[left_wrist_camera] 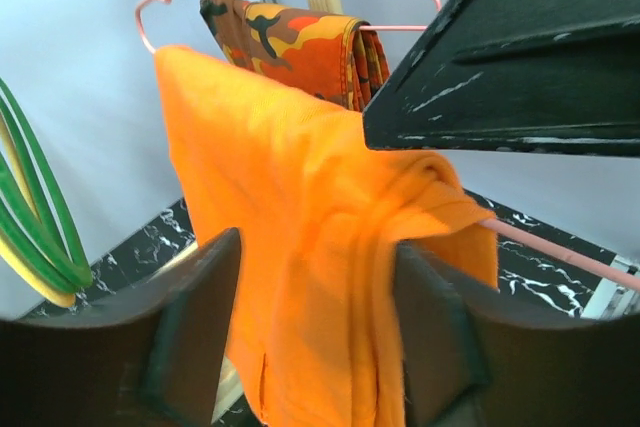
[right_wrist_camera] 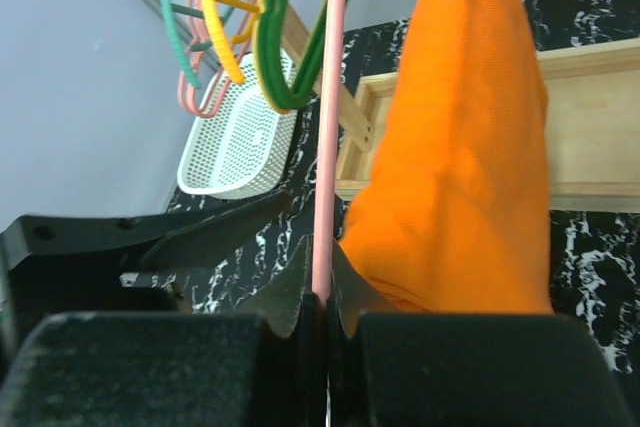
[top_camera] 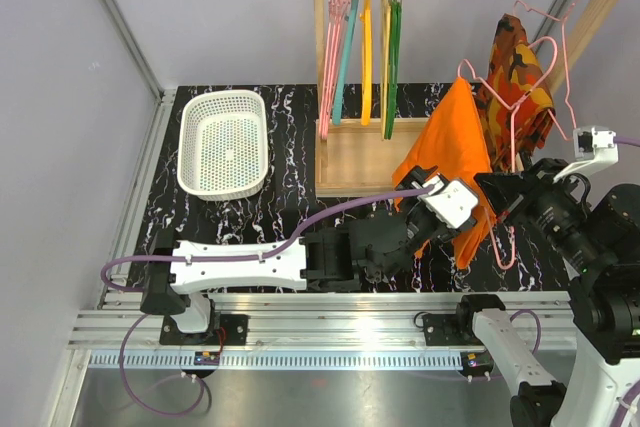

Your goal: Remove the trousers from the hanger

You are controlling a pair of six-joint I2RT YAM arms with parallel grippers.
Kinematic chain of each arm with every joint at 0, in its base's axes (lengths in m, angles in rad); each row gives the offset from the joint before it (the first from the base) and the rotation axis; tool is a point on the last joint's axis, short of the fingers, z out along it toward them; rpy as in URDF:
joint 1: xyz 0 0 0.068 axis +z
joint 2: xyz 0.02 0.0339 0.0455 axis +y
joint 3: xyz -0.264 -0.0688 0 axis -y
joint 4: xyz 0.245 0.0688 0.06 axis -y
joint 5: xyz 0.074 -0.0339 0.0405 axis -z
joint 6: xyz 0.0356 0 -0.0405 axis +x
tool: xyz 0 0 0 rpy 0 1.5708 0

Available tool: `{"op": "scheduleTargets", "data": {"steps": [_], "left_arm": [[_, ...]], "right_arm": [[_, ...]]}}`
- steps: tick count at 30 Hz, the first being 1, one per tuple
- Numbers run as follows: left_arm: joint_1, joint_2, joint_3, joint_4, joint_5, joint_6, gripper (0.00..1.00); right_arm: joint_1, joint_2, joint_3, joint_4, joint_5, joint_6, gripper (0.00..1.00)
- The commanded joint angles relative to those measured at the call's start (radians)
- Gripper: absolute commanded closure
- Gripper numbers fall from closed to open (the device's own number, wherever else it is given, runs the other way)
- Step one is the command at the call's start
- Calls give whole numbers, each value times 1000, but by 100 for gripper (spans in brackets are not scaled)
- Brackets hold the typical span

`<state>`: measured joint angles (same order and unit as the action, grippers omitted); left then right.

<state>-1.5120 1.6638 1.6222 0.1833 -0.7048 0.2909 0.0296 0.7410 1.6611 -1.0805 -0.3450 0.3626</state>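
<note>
The bright orange trousers (top_camera: 452,142) hang draped over the thin pink wire hanger (top_camera: 508,247), held tilted above the table's right side. My left gripper (top_camera: 440,209) is open, its fingers (left_wrist_camera: 195,322) on either side of the hanging cloth (left_wrist_camera: 310,277), with a gap on each side. My right gripper (top_camera: 500,197) is shut on the hanger's wire (right_wrist_camera: 328,147), with the trousers (right_wrist_camera: 465,157) just right of its jaws. In the left wrist view the hanger's bar (left_wrist_camera: 565,252) comes out of the cloth at the right.
A camouflage garment (top_camera: 515,72) hangs on another pink wire hanger right behind the trousers. A wooden rack (top_camera: 365,152) holds several coloured hangers (top_camera: 365,47). A white basket (top_camera: 224,140) sits at the back left.
</note>
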Motion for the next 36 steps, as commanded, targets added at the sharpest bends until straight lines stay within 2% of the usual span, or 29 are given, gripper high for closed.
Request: {"op": "scheduleTargets", "data": {"steps": [1,6,13,24,27,32,36], "left_arm": [[10,-7,51,85,-24,-35,29],[12,-9,24,137,-10,-47,22],[12,-10,24,183,42,-52,21],[10,-22,-93,343,200,16,18],[10,2,-79,360,168,43,19],[12,25,-51,354,130,71,29],[10,7,-76,361,122,80,31]], "right_arm": [[-3,-2,90,228,-72,12,100],[-2,6,147,200,-63,15,100],[-3,11,186,186,-88,30,100],[-3,37,322,126,-132,41,100],[-3,38,341,125,-144,45,100],[-3,34,338,126,-141,39,100],[-2,31,328,129,-124,29,100]]}}
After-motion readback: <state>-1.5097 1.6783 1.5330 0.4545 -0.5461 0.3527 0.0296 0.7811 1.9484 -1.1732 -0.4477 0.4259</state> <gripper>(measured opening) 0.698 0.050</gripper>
